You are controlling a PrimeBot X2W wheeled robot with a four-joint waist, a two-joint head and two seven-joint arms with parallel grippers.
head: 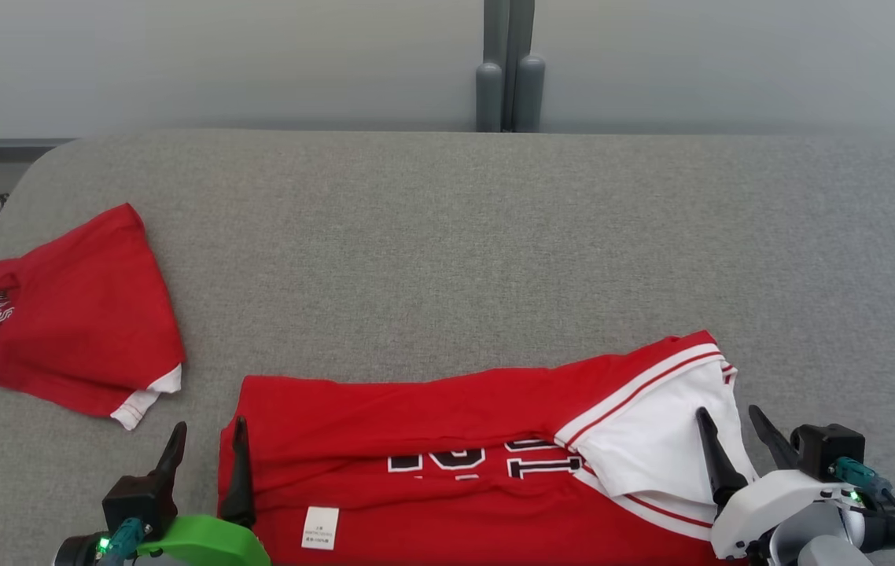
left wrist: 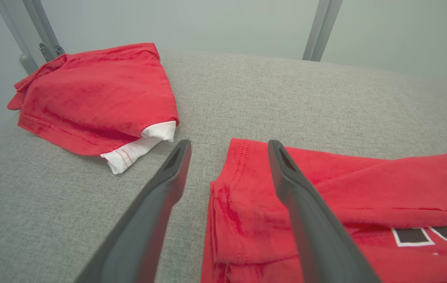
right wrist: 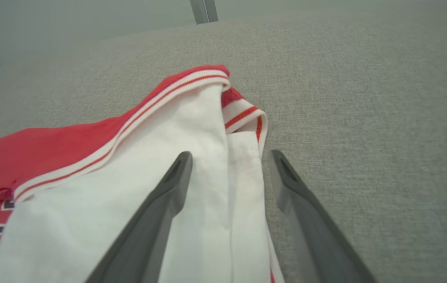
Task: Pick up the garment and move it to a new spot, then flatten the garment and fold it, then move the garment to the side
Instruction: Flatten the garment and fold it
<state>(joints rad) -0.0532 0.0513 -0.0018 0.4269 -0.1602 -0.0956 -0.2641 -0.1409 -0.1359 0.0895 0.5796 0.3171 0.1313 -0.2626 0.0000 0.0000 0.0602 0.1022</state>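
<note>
The folded red shirt lies at the near edge of the grey desk. The left hand and right hand stand wide open at its ends, holding nothing, perhaps brushing cloth.

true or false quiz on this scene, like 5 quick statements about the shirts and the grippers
1. The left gripper and right gripper are both open. True.
2. The second red garment lies on the robot's right. False: it lies on the robot's left.
3. The jersey has its white sleeve at the right gripper's end. True.
4. The left gripper pinches the jersey's edge. False: its jaws stand open astride that edge.
5. A white label shows on the jersey. True.
</note>
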